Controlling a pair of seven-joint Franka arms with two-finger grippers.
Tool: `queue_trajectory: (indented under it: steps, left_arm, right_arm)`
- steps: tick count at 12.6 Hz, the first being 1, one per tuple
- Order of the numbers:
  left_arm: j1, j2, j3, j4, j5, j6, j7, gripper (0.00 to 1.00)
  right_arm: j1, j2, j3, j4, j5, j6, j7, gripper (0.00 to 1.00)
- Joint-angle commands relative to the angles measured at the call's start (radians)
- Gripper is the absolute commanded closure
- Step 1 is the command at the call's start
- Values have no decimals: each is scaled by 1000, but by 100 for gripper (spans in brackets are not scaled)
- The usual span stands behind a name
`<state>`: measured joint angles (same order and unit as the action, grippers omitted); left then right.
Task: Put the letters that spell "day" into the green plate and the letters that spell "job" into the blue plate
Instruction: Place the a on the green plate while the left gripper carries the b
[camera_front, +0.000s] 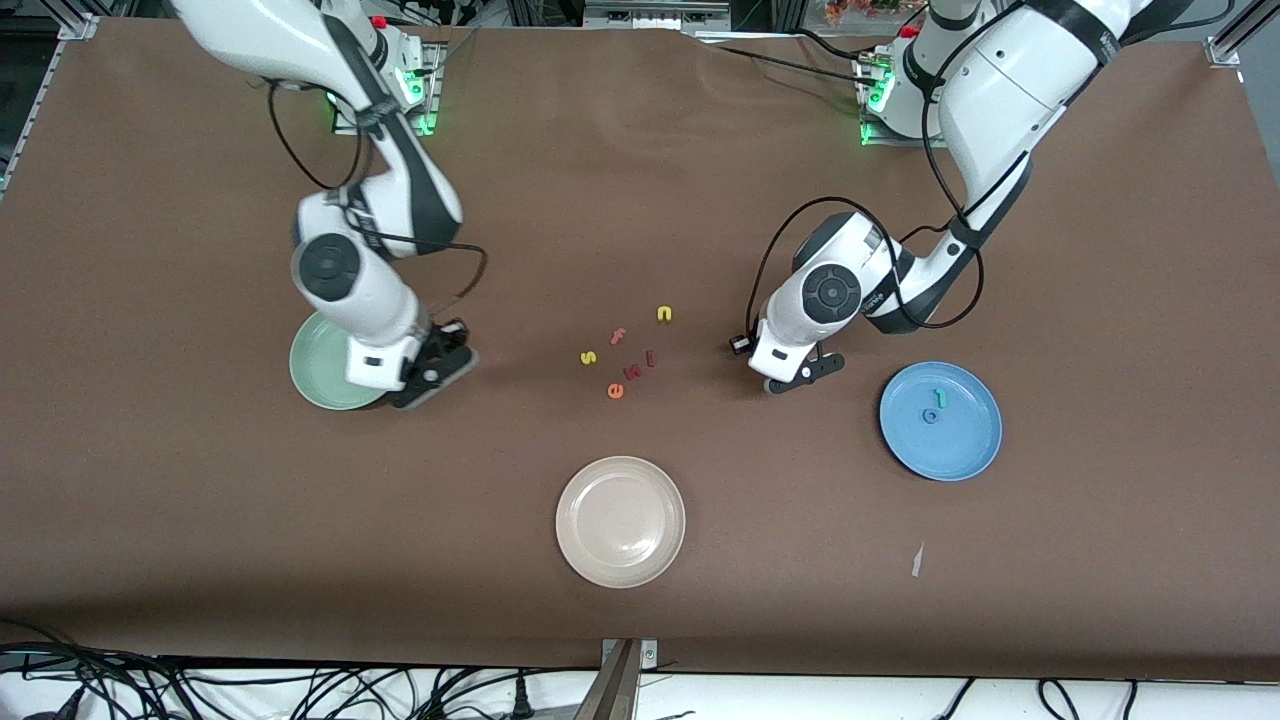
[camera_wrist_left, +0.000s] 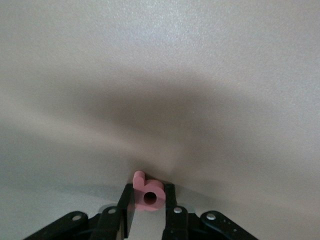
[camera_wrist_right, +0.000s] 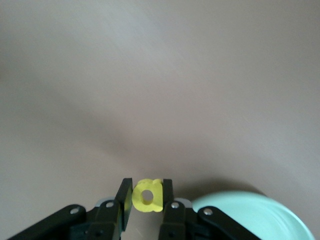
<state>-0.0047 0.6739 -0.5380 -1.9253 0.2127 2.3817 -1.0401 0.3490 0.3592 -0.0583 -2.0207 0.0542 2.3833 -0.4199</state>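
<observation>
Nearest the front camera sits the blue plate (camera_front: 940, 421), j and o inside. The left gripper (camera_wrist_left: 149, 207) is clamping the pink b (camera_wrist_left: 148, 197) beside it. The right gripper (camera_wrist_right: 148, 202) is pinching the yellow a (camera_wrist_right: 147, 195) by the green plate (camera_front: 318, 372); each should be centring over its plate before releasing.

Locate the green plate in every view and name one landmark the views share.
Front view: the green plate lies toward the right arm's end of the table, partly covered by the right arm.
Left wrist view: not in it.
Right wrist view: its pale rim shows beside the right end effector, which grips the yellow a.
Shared landmark: the brown table.
</observation>
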Motion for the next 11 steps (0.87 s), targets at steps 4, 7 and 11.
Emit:
queue_trajectory:
  steps: [4, 7, 11]
  left_arm:
    - [17, -71, 7, 43, 33, -122, -6, 91]
    - [28, -80, 7, 204, 34, -378, 84, 91]
    - [121, -74, 26, 295, 39, -478, 332, 91]
  right_arm:
    - [-199, -167, 15, -214, -80, 7, -177, 49]
    - [-203, -212, 15, -197, -77, -21, -160, 7]
    - [-199, -250, 15, -43, -66, -226, 23, 6]
